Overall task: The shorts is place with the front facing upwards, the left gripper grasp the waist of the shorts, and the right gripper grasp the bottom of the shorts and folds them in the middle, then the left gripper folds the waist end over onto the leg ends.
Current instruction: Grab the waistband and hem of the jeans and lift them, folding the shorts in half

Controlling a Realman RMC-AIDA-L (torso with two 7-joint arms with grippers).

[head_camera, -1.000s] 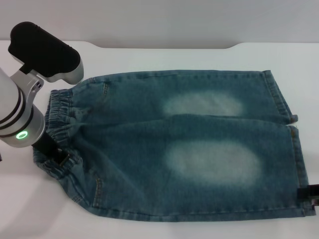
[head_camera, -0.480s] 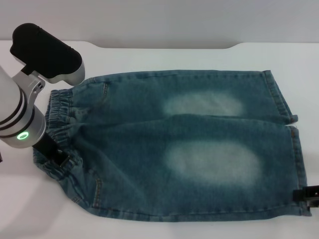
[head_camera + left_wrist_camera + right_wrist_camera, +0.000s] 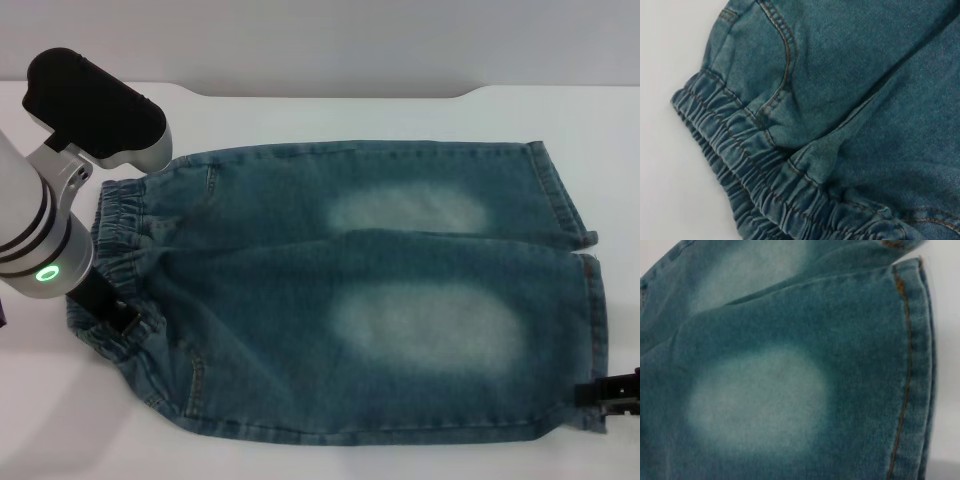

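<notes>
Shorts (image 3: 370, 300) lie flat, long axis left to right, one end effector at each end.
Left end effector (image 3: 118, 318) on near waist (image 3: 120, 240), right end effector (image 3: 612, 392) at near hem (image 3: 594, 330); grip of both unclear.

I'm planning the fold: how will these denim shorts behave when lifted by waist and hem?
The shorts lie flat and creased, so they are probably floppy and will sag between grips. The puckered elastic waist will likely bunch or stretch. The denim looks thick, so likely not slippery.

one shorts (image 3: 370, 290), two grippers: left gripper (image 3: 105, 305), right gripper (image 3: 612, 392).
</notes>
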